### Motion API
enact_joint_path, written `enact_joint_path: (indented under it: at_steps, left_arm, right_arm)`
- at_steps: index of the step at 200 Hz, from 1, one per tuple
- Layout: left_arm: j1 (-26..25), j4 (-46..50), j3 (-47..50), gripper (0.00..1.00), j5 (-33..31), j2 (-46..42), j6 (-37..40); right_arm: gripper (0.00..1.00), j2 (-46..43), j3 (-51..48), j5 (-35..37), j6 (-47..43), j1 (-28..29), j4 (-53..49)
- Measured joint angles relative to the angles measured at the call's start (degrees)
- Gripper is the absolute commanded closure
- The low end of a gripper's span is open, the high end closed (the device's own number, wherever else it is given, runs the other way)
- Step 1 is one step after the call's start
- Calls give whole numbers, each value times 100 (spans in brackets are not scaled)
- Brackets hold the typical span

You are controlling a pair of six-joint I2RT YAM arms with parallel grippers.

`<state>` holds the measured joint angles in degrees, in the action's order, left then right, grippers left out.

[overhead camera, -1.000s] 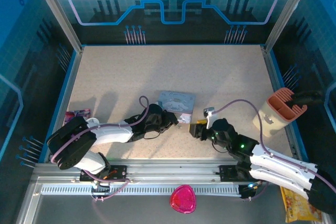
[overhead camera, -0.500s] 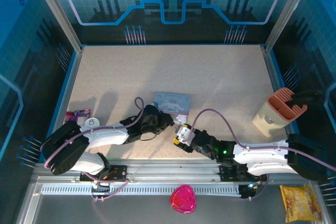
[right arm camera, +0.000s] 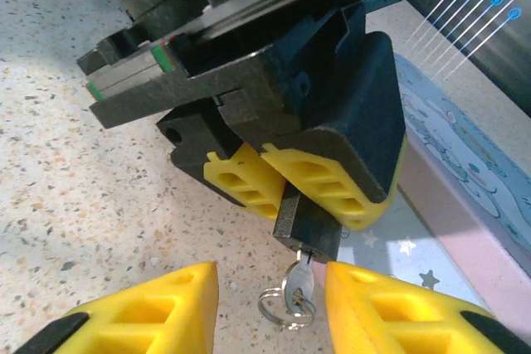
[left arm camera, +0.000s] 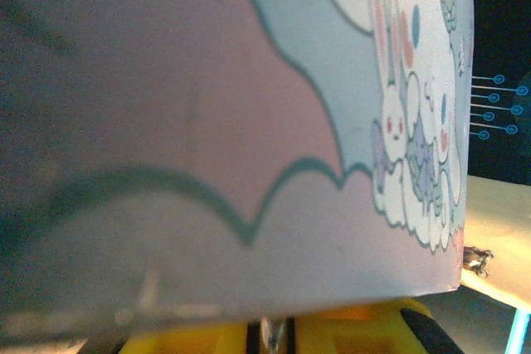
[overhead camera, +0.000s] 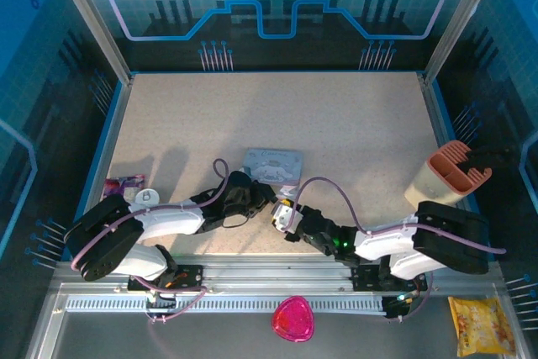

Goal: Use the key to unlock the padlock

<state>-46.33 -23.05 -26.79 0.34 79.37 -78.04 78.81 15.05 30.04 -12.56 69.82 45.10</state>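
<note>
My left gripper (right arm camera: 309,196) is shut on the padlock (right arm camera: 309,225), a small dark block pinched between its yellow fingers (right arm camera: 249,176). The key (right arm camera: 299,283) sticks out of the padlock's bottom face, with a thin wire ring (right arm camera: 286,311) hanging from its head. My right gripper (right arm camera: 270,288) is open, and its yellow fingers (right arm camera: 158,304) stand on either side of the key without touching it. From above, the two grippers meet nose to nose at the table's near middle, left (overhead camera: 266,199) and right (overhead camera: 284,214). The left wrist view looks at the pale blue cartoon tin (left arm camera: 249,122).
The cartoon tin (overhead camera: 271,163) lies just behind the grippers, close to the padlock. A terracotta and beige holder (overhead camera: 445,176) stands at the right edge. A small purple packet (overhead camera: 124,184) lies at the left. A pink object (overhead camera: 292,319) and a snack bag (overhead camera: 481,325) sit off the table in front.
My right arm has swung left to the left gripper, and its fingers now flank the key and stand narrower. The left gripper and the tin shifted slightly left.
</note>
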Motion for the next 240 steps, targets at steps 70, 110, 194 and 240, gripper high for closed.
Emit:
enact_joint_path:
  at_steps: [70,110,194,240]
  left_arm:
    - [11,-92,37,100,17,-4,-2]
    - [48,-127,76,100,57,-55,-4]
    - [59,-127,81,100,81,-74,-4]
    - [66,-160,118,100,98,-74,-52]
  right_arm:
    - [68,573,-42,245,-20,0,745]
    - [70,785,-212,431,-15,-2,1228]
    - [76,1493,-212,590,-11,-2,2028]
    - [79,1639,-212,599,28,-2,2343]
